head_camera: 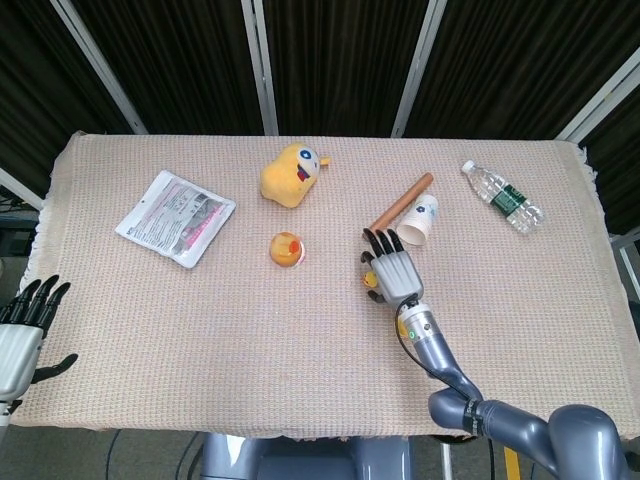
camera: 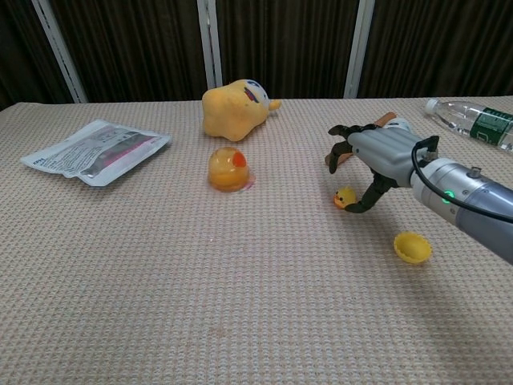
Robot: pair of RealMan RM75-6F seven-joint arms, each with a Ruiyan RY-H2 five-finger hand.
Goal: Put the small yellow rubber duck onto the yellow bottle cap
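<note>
The small yellow rubber duck stands on the woven mat, right of centre. In the head view only a sliver of the duck shows at the edge of my right hand. That right hand hovers just over the duck with its fingers spread; the thumb tip comes down close beside the duck, and nothing is gripped. The yellow bottle cap lies open side up, nearer and to the right of the duck; my forearm hides it in the head view. My left hand rests empty at the table's near left corner, fingers apart.
A clear orange dome sits left of the duck, with a yellow plush toy behind it. A wooden stick and a paper cup lie just beyond my right hand. A water bottle lies far right, a foil packet far left.
</note>
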